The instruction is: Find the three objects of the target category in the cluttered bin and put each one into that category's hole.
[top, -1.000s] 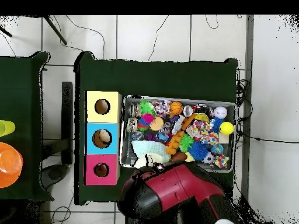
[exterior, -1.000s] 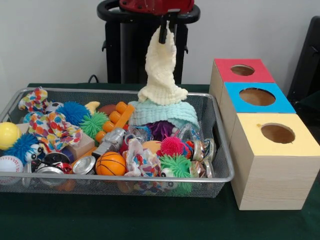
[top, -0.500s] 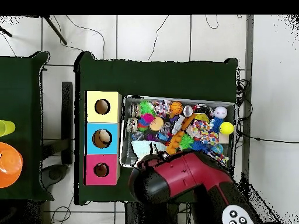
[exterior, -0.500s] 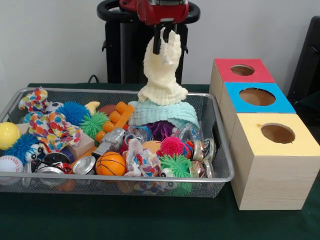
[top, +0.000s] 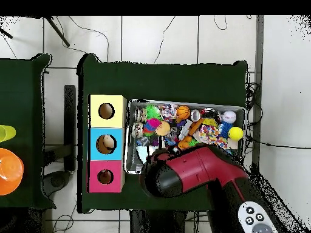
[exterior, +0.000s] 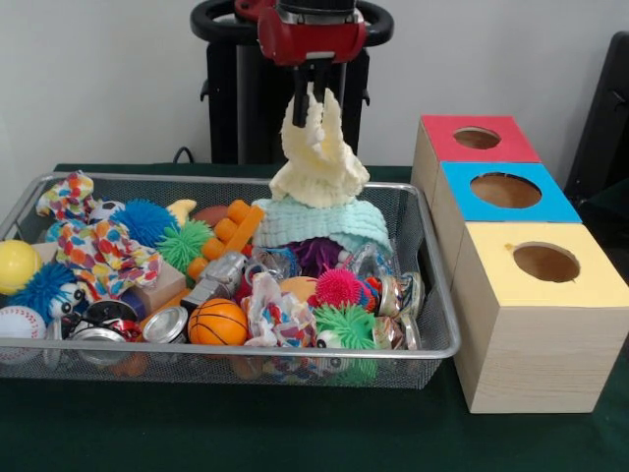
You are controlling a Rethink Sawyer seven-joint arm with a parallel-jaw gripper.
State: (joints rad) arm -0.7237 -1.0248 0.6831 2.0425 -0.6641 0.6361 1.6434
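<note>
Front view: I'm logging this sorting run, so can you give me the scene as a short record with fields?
gripper: shut on the pale yellow cloth, above the bin's far side
pale yellow cloth: pinched at its top, lower end resting on a mint green cloth
wire mesh bin: full of clutter, including a small basketball and a yellow ball
boxes: red-topped box farthest from the camera, blue-topped box in the middle, yellow-topped box nearest
holes: nothing blocks them in the front view
</note>
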